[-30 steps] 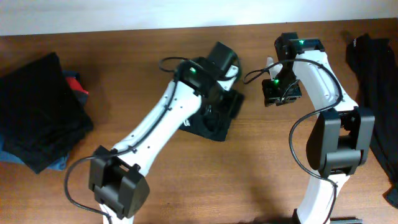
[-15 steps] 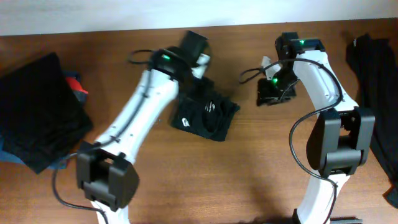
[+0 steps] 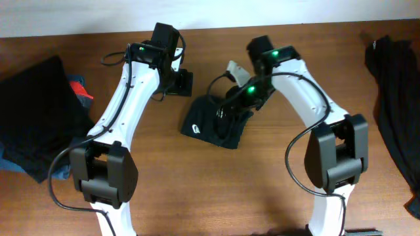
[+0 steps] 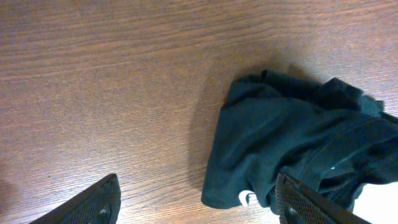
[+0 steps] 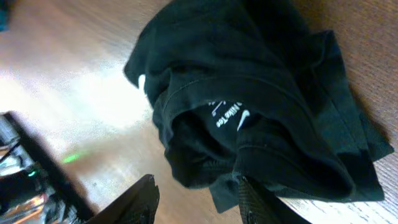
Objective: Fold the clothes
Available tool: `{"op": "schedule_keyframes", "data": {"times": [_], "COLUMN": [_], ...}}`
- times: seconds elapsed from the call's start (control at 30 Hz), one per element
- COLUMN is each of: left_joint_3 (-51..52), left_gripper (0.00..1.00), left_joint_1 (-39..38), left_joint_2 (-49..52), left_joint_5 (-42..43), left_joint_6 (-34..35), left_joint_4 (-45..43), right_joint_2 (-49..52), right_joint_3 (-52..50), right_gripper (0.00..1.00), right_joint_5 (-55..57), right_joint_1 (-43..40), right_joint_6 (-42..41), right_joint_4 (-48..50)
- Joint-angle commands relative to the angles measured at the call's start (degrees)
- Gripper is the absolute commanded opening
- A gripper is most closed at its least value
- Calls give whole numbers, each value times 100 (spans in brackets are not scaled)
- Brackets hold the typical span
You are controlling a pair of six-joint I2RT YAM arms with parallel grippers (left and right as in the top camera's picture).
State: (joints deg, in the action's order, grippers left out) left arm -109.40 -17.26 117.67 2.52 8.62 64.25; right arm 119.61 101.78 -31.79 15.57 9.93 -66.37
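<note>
A black shirt (image 3: 216, 123) lies crumpled at the centre of the wooden table (image 3: 262, 183), bunched into a rough wedge with its folds heaped unevenly and its neck opening turned upward. In the right wrist view the shirt (image 5: 267, 93) fills the upper and middle frame, and a neck label (image 5: 229, 114) printed in white reads "Nike Tee" beside a swoosh. A small white logo (image 3: 195, 130) shows near the garment's lower left corner from overhead, and it shows again at the bottom edge of the left wrist view (image 4: 247, 199), too partial there to read. The left gripper (image 3: 182, 82) hangs over bare wood at the upper left of the shirt, apart from it. In its own camera the left gripper (image 4: 196, 186) has its jaws spread wide with nothing between them, the shirt (image 4: 292, 137) lying to the right of the frame. The right gripper (image 3: 230, 108) sits low over the shirt's upper right part. Seen from its wrist, the right gripper (image 5: 196, 186) has its jaws parted and holds nothing, with one of its fingers (image 5: 258, 202) lying over the cloth's lower edge; whether it touches cannot be told. A pile (image 3: 39, 118) of dark clothes occupies the left edge of the table, and another dark garment (image 3: 394, 98) drapes along the right edge.
</note>
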Motion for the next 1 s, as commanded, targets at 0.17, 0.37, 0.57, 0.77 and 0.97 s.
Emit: {"op": "schedule_keyframes", "data": {"times": [0.17,0.37,0.57,0.77,0.97], "left_joint_3": [-46,-46,-46,-46,-46], "left_gripper": [79,79,79,79,79], "left_joint_1": [28,28,28,28,28], "left_joint_2": [35,35,35,35,35], "left_joint_5": [-42,-39,-39,-42,-42], "left_joint_6": [-55,-55,-55,-55,-55], "left_joint_4": [61,114,138,136,133], "right_joint_2": [2,72,396,461,461], "right_joint_3": [-63,-66,-66,-66,-66], "right_gripper": [47,47,47,4,10], "right_joint_5": [1283,1449,1410,1473,1930], "right_joint_1": [273,280,282,205,-227], "right_joint_6": [-643,-756,-901,-874,-920], "right_joint_4": [170,160,83,9,-680]}}
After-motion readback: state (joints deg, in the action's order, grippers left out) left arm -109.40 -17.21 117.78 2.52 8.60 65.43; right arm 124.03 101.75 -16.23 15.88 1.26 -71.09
